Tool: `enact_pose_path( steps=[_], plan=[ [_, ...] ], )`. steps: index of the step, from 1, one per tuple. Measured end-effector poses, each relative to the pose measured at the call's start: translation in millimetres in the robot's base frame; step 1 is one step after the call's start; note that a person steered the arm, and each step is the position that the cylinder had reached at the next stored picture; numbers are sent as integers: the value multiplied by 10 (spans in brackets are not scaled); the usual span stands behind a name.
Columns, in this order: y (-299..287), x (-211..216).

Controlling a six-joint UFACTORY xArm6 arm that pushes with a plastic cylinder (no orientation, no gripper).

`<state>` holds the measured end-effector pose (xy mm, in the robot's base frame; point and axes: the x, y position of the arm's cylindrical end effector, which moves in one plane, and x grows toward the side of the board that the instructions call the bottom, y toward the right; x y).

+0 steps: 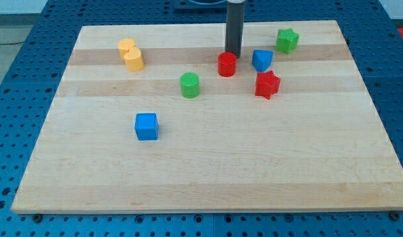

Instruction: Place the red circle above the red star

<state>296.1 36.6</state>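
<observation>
Wooden board (208,164), my tip (232,54) upright (touching red circle (227,64))

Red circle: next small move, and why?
Probably slide my tip round to the red circle's left side. It sits just behind it now; the red star lies right and lower, with the blue block directly between circle and goal spot.

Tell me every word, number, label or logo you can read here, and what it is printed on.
None can be read. The wooden board is bare wood grain. The blocks, such as the red circle, red star and blue cube, have plain coloured faces. The dark rod ending in my tip, just above the red circle, carries no visible marking.
</observation>
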Motion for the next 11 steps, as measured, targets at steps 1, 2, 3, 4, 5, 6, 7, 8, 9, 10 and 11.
enact_pose_path(
  steps=[1,2,3,4,5,6,7,8,9,10,11],
  plan=[
    [-230,-9],
    [-264,81],
    [15,155],
    [271,328],
    [281,409],
    [127,409],
    [-100,492],
    [-206,686],
    [-38,756],
    [261,756],
    [604,756]
  ],
)
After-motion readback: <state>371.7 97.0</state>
